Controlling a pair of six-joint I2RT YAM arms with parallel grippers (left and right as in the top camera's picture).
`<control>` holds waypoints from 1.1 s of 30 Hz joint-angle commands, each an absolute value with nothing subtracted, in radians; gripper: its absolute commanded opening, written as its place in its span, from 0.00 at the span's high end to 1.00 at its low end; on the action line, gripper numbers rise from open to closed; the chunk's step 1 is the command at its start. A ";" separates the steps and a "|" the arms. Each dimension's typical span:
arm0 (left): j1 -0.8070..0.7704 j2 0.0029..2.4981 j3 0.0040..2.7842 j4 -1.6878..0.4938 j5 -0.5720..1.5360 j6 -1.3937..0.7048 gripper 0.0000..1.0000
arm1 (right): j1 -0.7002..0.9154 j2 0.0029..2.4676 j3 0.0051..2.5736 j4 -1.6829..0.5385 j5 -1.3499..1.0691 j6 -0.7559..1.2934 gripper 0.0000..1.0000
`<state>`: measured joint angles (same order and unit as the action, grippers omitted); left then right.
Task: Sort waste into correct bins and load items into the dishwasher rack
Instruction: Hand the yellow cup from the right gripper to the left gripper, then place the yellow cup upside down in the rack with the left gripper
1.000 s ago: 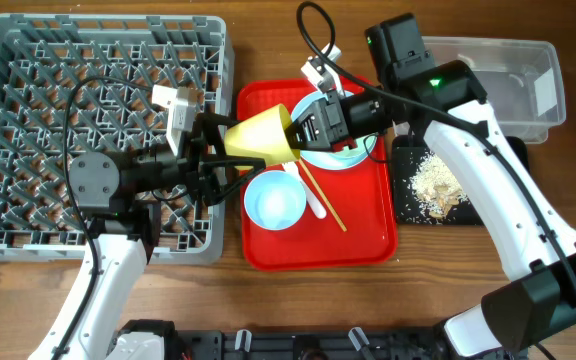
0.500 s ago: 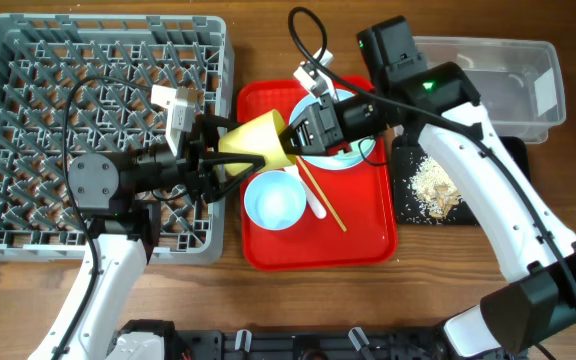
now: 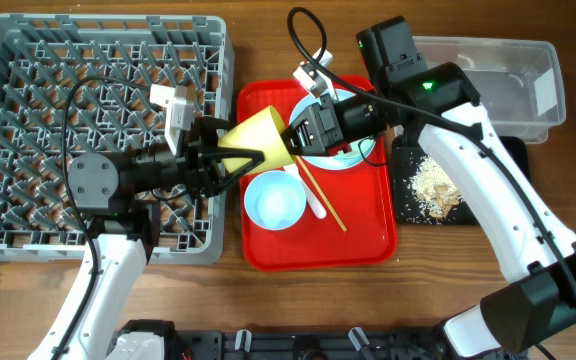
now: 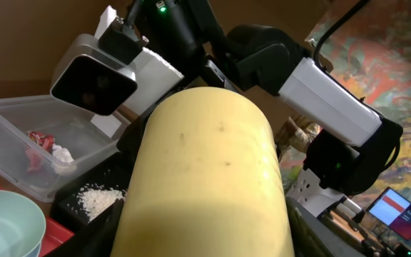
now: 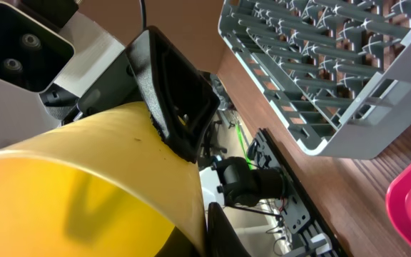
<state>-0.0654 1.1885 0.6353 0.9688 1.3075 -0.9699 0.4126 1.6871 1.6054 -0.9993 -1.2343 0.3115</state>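
Observation:
The yellow cup [image 3: 258,140] hangs on its side over the left edge of the red tray [image 3: 368,245], between both grippers. My right gripper [image 3: 301,135] is shut on its rim, one finger inside [image 5: 220,228]. My left gripper [image 3: 230,148] is closing around its base end; the cup fills the left wrist view [image 4: 205,185]. A pale blue bowl [image 3: 274,200], a white fork [image 3: 314,205] and chopsticks [image 3: 324,200] lie on the red tray. The plate [image 3: 343,158] is partly hidden under my right gripper. The grey rack [image 3: 88,130] is at the left.
The black tray [image 3: 408,205] right of the red tray holds beige food scraps [image 3: 435,183]. The clear tub [image 3: 508,85] stands at the back right; the left wrist view shows a red wrapper [image 4: 40,139] and a white wad [image 4: 61,153] in it.
My right gripper has carried the cup a little to the left into my left gripper's fingers. The left gripper's lower finger has come up against the cup.

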 commanded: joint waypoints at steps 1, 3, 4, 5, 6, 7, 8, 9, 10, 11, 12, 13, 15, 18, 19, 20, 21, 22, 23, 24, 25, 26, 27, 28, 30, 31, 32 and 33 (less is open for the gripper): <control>-0.070 1.191 0.643 0.976 1.316 -0.958 0.48 | 0.416 1.702 1.608 -0.995 -1.257 0.317 0.94; -0.070 1.192 0.643 0.976 1.316 -0.957 0.51 | 0.416 1.702 1.608 -0.995 -1.257 0.316 0.92; -0.070 1.192 0.643 0.975 1.316 -0.947 0.53 | 0.416 1.702 1.608 -0.995 -1.256 0.317 0.92; -0.070 1.192 0.643 0.975 1.316 -0.947 0.54 | 0.416 1.702 1.608 -0.995 -1.256 0.317 0.91; -0.070 1.192 0.643 0.969 1.316 -0.947 0.54 | 0.416 1.702 1.608 -0.995 -1.253 0.317 0.91; -0.070 1.192 0.643 0.960 1.316 -0.947 0.54 | 0.416 1.702 1.608 -0.995 -1.248 0.317 0.89; -0.070 1.192 0.643 0.944 1.317 -0.947 0.56 | 0.416 1.702 1.608 -0.995 -1.240 0.318 0.88; -0.070 1.192 0.643 0.923 1.317 -0.945 0.58 | 0.415 1.702 1.608 -0.996 -1.225 0.319 0.87; -0.069 1.192 0.643 0.899 1.320 -0.931 0.60 | 0.414 1.702 1.608 -0.996 -1.209 0.320 0.85; -0.069 1.192 0.643 0.870 1.326 -0.903 0.61 | 0.413 1.702 1.608 -0.997 -1.195 0.324 0.84; -0.069 1.192 0.643 0.834 1.329 -0.870 0.63 | 0.409 1.702 1.608 -1.000 -1.162 0.343 0.82; -0.069 1.192 0.643 0.791 1.329 -0.838 0.65 | 0.404 1.702 1.608 -1.006 -1.135 0.353 0.81; -0.063 1.192 0.643 0.708 1.329 -0.773 0.68 | 0.386 1.702 1.608 -1.018 -1.045 0.371 0.80; -0.033 1.192 0.643 0.571 1.327 -0.653 0.76 | 0.347 1.702 1.608 -1.068 -0.855 0.396 0.78; -0.019 1.192 0.643 0.520 1.325 -0.601 0.77 | 0.330 1.702 1.608 -1.084 -0.793 0.396 0.78; -0.004 1.192 0.643 0.463 1.318 -0.552 0.78 | 0.313 1.702 1.608 -1.100 -0.735 0.396 0.77; 0.011 1.192 0.643 0.400 1.299 -0.505 0.78 | 0.297 1.702 1.608 -1.116 -0.694 0.396 0.77; 0.028 1.192 0.643 0.336 1.271 -0.462 0.82 | 0.281 1.702 1.608 -1.132 -0.668 0.395 0.77; 0.044 1.192 0.643 0.273 1.232 -0.424 0.86 | 0.266 1.700 1.608 -1.145 -0.653 0.392 0.77; 0.060 1.192 0.643 0.215 1.185 -0.392 0.92 | 0.253 1.697 1.608 -1.157 -0.638 0.391 0.77; 0.076 1.192 0.643 0.164 1.134 -0.369 0.96 | 0.243 1.693 1.608 -1.168 -0.617 0.386 0.77; 0.087 1.191 0.643 0.134 1.096 -0.366 0.96 | 0.233 1.687 1.608 -1.179 -0.593 0.375 0.77; 0.101 1.191 0.644 0.101 1.048 -0.366 0.96 | 0.227 1.682 1.608 -1.189 -0.570 0.367 0.77; 0.117 1.190 0.644 0.072 1.011 -0.366 0.96 | 0.220 1.671 1.608 -1.208 -0.518 0.367 0.77; 0.135 1.183 0.647 0.026 0.963 -0.374 0.96 | 0.213 1.655 1.608 -1.235 -0.430 0.366 0.77; 0.143 1.177 0.655 -0.015 0.929 -0.374 0.96 | 0.213 1.647 1.608 -1.251 -0.380 0.366 0.77; 0.148 1.170 0.668 -0.067 0.884 -0.373 0.96 | 0.214 1.639 1.608 -1.267 -0.331 0.367 0.77; 0.149 1.159 0.691 -0.141 0.817 -0.366 0.96 | 0.214 1.631 1.608 -1.287 -0.279 0.366 0.77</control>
<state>0.1307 1.1908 0.6430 -0.0216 1.0306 -0.4240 0.2150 1.6882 1.6051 -1.2476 -0.5106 0.3794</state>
